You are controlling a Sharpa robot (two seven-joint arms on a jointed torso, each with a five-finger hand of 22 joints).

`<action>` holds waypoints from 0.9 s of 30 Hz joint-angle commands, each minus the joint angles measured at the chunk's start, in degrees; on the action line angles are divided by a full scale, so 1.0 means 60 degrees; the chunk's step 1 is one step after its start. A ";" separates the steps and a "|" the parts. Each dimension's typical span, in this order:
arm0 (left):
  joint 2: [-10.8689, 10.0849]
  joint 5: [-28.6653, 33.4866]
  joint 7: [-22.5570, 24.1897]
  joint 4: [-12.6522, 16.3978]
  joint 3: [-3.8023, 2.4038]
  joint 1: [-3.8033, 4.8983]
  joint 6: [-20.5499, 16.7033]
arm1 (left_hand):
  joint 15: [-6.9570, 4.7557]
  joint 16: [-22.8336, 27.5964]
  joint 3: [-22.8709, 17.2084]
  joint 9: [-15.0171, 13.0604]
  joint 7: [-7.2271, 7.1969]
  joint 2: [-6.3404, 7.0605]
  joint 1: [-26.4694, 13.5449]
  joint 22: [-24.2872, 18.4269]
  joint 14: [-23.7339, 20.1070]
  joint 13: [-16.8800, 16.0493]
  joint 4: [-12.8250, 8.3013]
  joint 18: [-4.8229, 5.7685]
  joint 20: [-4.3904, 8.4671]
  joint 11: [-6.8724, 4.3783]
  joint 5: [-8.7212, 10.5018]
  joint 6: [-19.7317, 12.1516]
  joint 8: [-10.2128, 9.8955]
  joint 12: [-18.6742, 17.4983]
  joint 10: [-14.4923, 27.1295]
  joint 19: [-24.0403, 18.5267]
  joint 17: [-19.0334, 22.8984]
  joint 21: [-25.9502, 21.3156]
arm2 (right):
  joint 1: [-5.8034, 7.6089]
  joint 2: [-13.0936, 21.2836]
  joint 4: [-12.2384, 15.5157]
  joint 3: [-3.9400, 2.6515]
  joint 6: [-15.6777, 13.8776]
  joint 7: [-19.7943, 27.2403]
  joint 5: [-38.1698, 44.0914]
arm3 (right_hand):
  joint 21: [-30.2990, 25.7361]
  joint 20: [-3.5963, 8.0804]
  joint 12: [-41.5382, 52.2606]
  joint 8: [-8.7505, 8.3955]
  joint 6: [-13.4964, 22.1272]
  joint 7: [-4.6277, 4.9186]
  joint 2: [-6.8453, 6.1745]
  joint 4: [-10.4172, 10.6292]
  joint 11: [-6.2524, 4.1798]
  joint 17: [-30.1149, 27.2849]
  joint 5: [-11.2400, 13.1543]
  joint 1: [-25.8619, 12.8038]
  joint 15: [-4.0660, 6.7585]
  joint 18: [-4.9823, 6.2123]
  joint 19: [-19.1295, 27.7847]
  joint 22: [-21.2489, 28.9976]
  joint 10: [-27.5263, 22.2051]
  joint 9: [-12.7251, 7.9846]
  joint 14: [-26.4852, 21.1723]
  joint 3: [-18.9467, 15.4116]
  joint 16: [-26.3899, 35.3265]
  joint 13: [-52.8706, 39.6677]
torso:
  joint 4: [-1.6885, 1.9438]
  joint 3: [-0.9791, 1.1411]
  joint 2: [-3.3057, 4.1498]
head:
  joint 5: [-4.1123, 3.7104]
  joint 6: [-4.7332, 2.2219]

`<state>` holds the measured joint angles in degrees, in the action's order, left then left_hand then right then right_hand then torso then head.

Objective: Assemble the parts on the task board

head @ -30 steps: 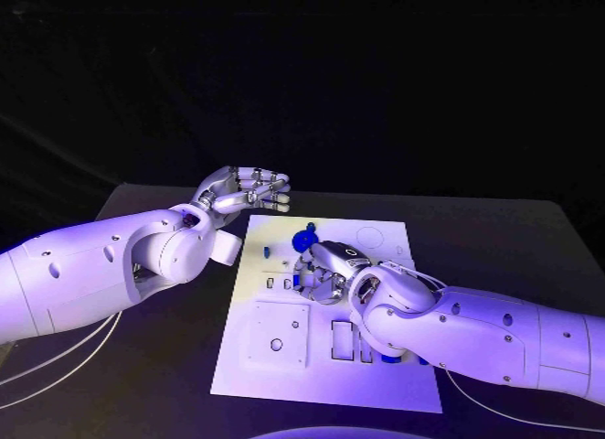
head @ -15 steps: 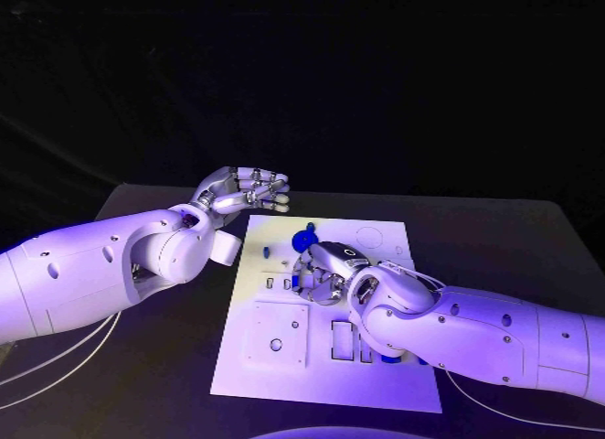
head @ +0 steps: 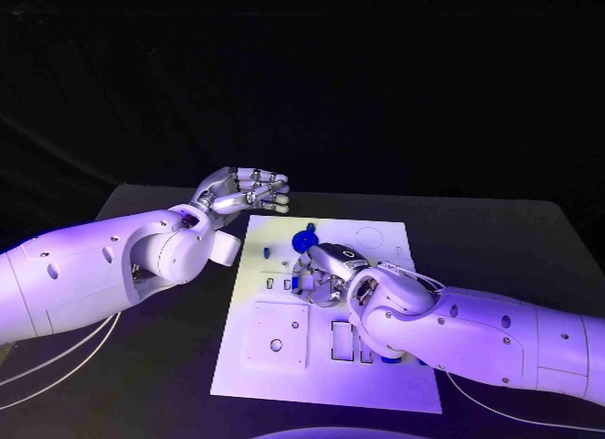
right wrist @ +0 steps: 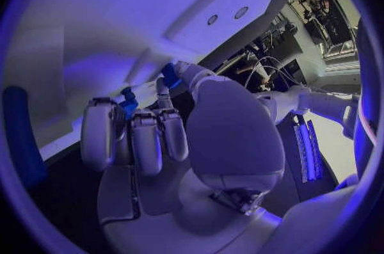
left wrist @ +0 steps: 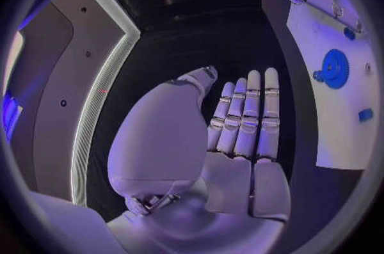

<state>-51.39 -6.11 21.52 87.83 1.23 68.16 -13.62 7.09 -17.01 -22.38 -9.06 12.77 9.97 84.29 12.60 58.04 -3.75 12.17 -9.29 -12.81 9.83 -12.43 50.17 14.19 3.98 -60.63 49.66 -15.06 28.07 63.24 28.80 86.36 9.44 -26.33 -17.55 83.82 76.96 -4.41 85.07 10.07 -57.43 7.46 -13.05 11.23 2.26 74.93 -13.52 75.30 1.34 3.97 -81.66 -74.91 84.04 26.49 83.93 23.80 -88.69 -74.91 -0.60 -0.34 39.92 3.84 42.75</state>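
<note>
The counter [head: 514,238] is a dark, matte slab. The white task board [head: 270,366] lies flat on it near its middle, long side running away from the robot. Thin white cables [head: 59,361] trail across the counter on the board's left, and another cable [head: 514,413] curves beside the board's near right corner.

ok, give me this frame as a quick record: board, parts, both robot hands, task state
board: white task board lying flat on the black table
parts: blue gear on the far part of the board; small blue part at the right fingertips
left robot hand: raised beside the board's far left corner, fingers apart, holding nothing
right robot hand: down over the middle of the board, fingers closed round the small blue part
task state: unfinished; the small blue part looks not yet seated, though the fingers hide its slot
</note>
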 commanded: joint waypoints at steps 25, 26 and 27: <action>-0.0003 -0.0068 -0.0017 -0.0009 -0.0006 0.0007 0.0175 | 0.0015 0.0046 -0.0052 0.0006 0.0118 -0.0041 -0.0098 0.0019 -0.0023 -0.0013 -0.0021 -0.0170 0.0009 0.0049 0.0054 -0.0089 -0.0032 -0.0038 0.0021 -0.0042 -0.0030 0.0083 | -0.0007 0.0247 0.0341 0.0001 -0.0772 0.0189 0.0147 | -0.0335 -0.0263 -0.0309 -0.0555 0.0753 0.0227 0.0338 0.0917 0.0300 0.1485 -0.0106 0.0225 -0.0216 -0.0007 0.0103 -0.0349 0.0110 -0.0088 0.0804 -0.3484 0.0016 -0.1386 | -0.0002 0.0010 -0.0007 | -0.0007 -0.0025; -0.0003 -0.0098 -0.0039 -0.0025 -0.0006 0.0007 0.0164 | 0.0015 0.0046 -0.0052 0.0006 0.0118 -0.0041 -0.0098 0.0019 -0.0023 -0.0013 -0.0021 -0.0170 0.0009 0.0049 0.0054 -0.0089 -0.0032 -0.0038 0.0021 -0.0042 -0.0030 0.0083 | 0.0002 0.0341 0.0457 -0.0003 -0.0899 0.0249 0.0138 | -0.0319 -0.0263 -0.0304 -0.0556 0.0752 0.0226 0.0345 0.0915 0.0299 0.1505 -0.0107 0.0237 -0.0216 -0.0011 0.0092 -0.0365 0.0114 -0.0087 0.0808 -0.3511 0.0012 -0.1391 | -0.0007 0.0013 -0.0018 | -0.0005 -0.0027; -0.0003 -0.0145 -0.0079 -0.0043 -0.0005 0.0007 0.0154 | 0.0015 0.0047 -0.0054 0.0006 0.0115 -0.0040 -0.0099 0.0020 -0.0022 -0.0013 -0.0023 -0.0170 0.0009 0.0048 0.0054 -0.0090 -0.0032 -0.0038 0.0020 -0.0044 -0.0033 0.0086 | 0.0023 0.0456 0.0592 -0.0011 -0.1023 0.0323 0.0116 | -0.0298 -0.0263 -0.0295 -0.0558 0.0750 0.0226 0.0350 0.0914 0.0299 0.1523 -0.0108 0.0261 -0.0216 -0.0017 0.0078 -0.0386 0.0121 -0.0087 0.0812 -0.3564 0.0007 -0.1399 | -0.0010 0.0011 -0.0023 | -0.0003 -0.0032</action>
<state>-51.46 -6.28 21.24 87.62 1.23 68.16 -13.49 7.09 -17.01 -22.38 -9.07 12.77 9.73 84.05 12.66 58.04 -3.75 12.17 -9.29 -12.81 9.83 -12.43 50.17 14.19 3.98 -60.63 49.66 -15.19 28.36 63.25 31.05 89.16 9.44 -29.03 -17.18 83.94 75.33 -5.55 83.36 6.96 -53.32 8.88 -11.53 16.68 3.51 74.91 -13.88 76.83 0.51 3.96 -81.13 -74.94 84.04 25.88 83.92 2.84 -88.70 -74.90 -0.60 -0.31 39.92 3.80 42.60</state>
